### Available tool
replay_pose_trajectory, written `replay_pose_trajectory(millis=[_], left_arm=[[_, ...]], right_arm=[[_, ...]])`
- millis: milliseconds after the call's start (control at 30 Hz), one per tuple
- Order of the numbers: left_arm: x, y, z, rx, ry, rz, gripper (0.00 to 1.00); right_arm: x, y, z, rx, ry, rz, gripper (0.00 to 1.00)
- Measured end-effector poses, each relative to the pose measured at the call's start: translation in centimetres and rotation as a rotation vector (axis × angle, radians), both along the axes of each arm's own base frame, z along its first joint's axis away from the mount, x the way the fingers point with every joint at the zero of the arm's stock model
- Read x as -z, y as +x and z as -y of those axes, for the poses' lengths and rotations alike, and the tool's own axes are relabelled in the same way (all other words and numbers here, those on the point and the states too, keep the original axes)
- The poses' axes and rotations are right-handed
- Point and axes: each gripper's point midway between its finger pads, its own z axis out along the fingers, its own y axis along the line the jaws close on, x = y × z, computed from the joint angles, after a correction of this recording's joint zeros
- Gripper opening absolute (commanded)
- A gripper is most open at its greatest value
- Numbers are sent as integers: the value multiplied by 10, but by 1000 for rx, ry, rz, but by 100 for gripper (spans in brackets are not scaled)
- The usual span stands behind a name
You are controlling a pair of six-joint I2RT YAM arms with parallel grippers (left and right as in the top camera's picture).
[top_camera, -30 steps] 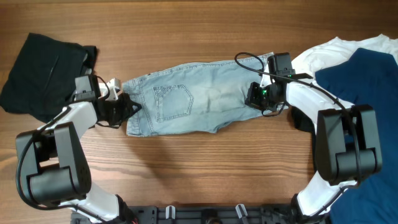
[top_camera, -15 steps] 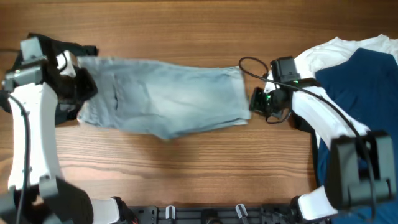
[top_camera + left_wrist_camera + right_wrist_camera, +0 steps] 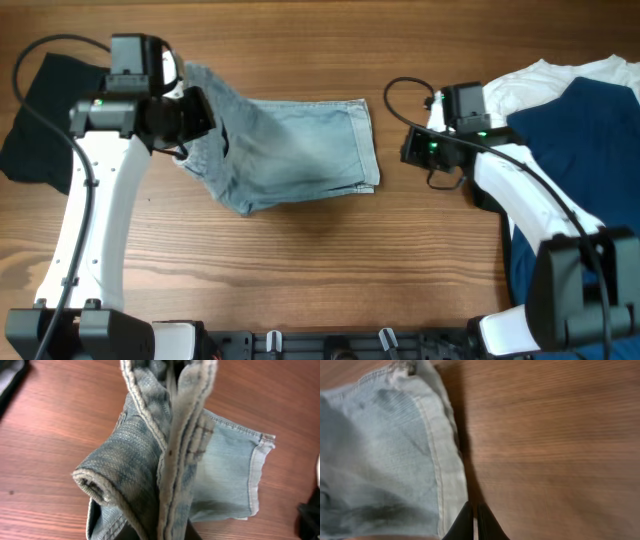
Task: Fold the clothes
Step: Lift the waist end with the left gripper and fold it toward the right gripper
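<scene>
- Gripping the denim shorts [image 3: 300, 150] at their left end, the left pincer [image 3: 195, 115] is closed on a bunched fold of the waistband [image 3: 172, 435] and holds it above the desk [image 3: 300, 270].
- From this raised end the cloth hangs down in thick folds. The rest of the shorts lies flat on the wood and reaches to the right, near the middle of the desk.
- The right pincer [image 3: 474, 522] holds nothing. Its two fingers are almost together, with only a thin slit between them.
- It stands over bare wood, just beside the seamed hem [image 3: 442, 485] at the right end of the shorts, and does not touch the cloth.
- A black garment [image 3: 40, 130] lies at the far left of the desk, behind the left arm.
- A dark navy garment [image 3: 590, 140] lies at the far right on top of a white garment [image 3: 540, 80], well apart from the shorts.
</scene>
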Motion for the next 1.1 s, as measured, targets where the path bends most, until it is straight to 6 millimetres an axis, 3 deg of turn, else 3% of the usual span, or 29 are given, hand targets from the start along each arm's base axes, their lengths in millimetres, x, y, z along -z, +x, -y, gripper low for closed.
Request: replay_pose_trajectory(millis=[300,567,667,900,933,1100], left_arm=[[-5,6,23,-5,-29,30,4],[-8,19,58,36,-64,85,4],[4,29,77,62,-74,81,4],[53,49,132,143,-86,43,6],[59,51,140,156,-88,43,10],[88,42,180,235,-78,6,50]], right_arm=[[62,-14,-44,-209,61,-99,4],[64,-11,-52,-231,140,-126,4],[64,-11,-53,-233,144,-128,4],[64,-11,-53,-232,143,-133,5],[64,-11,-53,-232,144,-133,4],[64,-12,-53,-232,143,-134,4]])
